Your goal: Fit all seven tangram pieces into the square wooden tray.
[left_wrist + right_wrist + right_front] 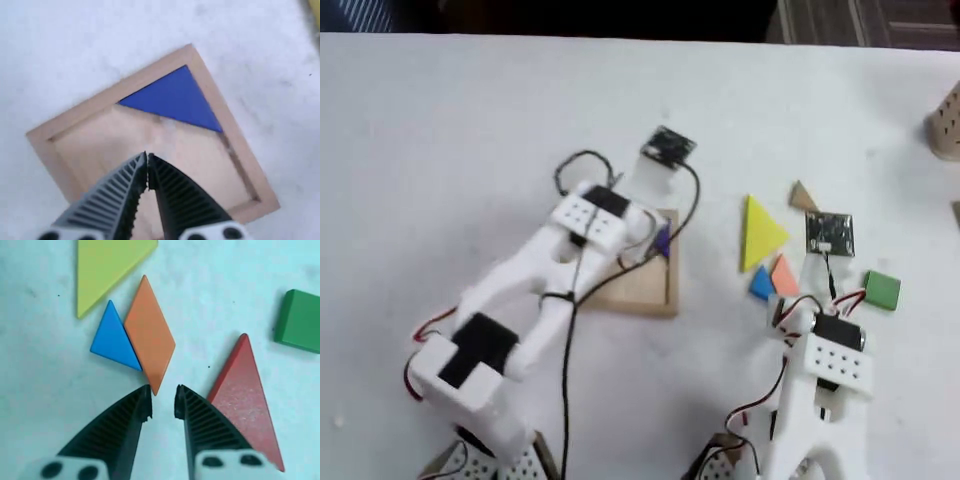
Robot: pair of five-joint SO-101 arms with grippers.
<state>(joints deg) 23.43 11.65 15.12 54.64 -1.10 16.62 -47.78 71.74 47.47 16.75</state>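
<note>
Tangram pieces: we see a dark blue triangle (175,97) lying in one corner of the square wooden tray (229,125).
Loose on the white bench (40,380): yellow triangle (107,265), light blue triangle (114,337) touching an orange parallelogram (149,335), red triangle (245,390), green square (300,320).
Left pincer (147,157): clenched, empty, over the tray's bare floor.
Right pincer (162,395): released, tips at the parallelogram's corner, seemingly not touching.

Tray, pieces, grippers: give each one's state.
wooden tray: one piece in
dark blue triangle: in tray corner
yellow triangle: outside tray
light blue triangle: outside tray
orange parallelogram: outside tray
red triangle: outside tray
green square: outside tray
tan triangle: outside tray
left gripper: shut, empty
right gripper: slightly open, empty
</note>
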